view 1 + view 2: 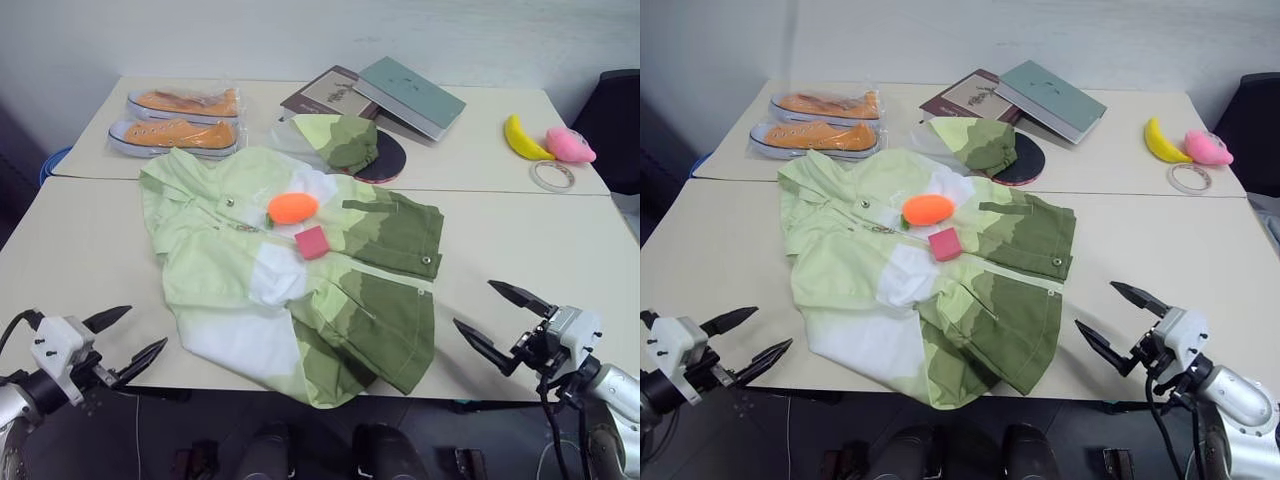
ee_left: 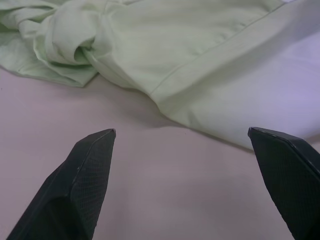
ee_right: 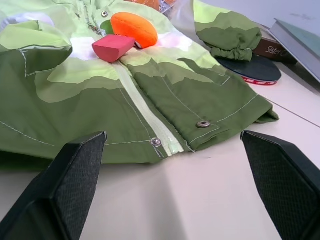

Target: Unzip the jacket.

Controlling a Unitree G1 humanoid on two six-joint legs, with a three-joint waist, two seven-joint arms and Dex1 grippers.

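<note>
- The green-and-white wavy-banded fabric jacket [image 1: 300,280] lies flat, still zipped, at table centre.
- Left gripper [image 1: 125,340] at 8 o'clock, jaws wide, empty.
- Right gripper [image 1: 497,320] at 4 o'clock, likewise.

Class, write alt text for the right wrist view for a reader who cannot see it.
A green and white jacket lies flat on a pale table, its front closed, with an orange toy and a pink block resting on it. The right gripper hovers before its hem, jaws open.
</note>
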